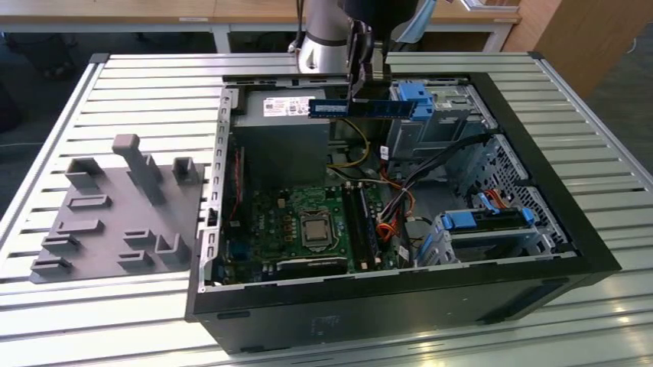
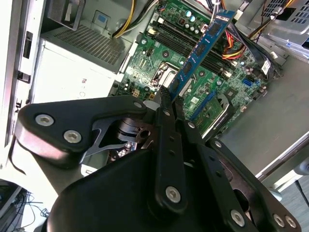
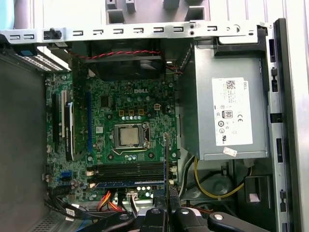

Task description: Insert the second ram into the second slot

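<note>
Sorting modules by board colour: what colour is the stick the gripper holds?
The second ram is dark blue with black chips, clearest in the second wrist view.

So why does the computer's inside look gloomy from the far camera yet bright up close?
In the exterior view the case walls shade the motherboard while the slatted table glares; in the first wrist view the power supply catches light evenly; in the second wrist view the gripper, holding the second ram, looms dark with a faint sheen.
</note>
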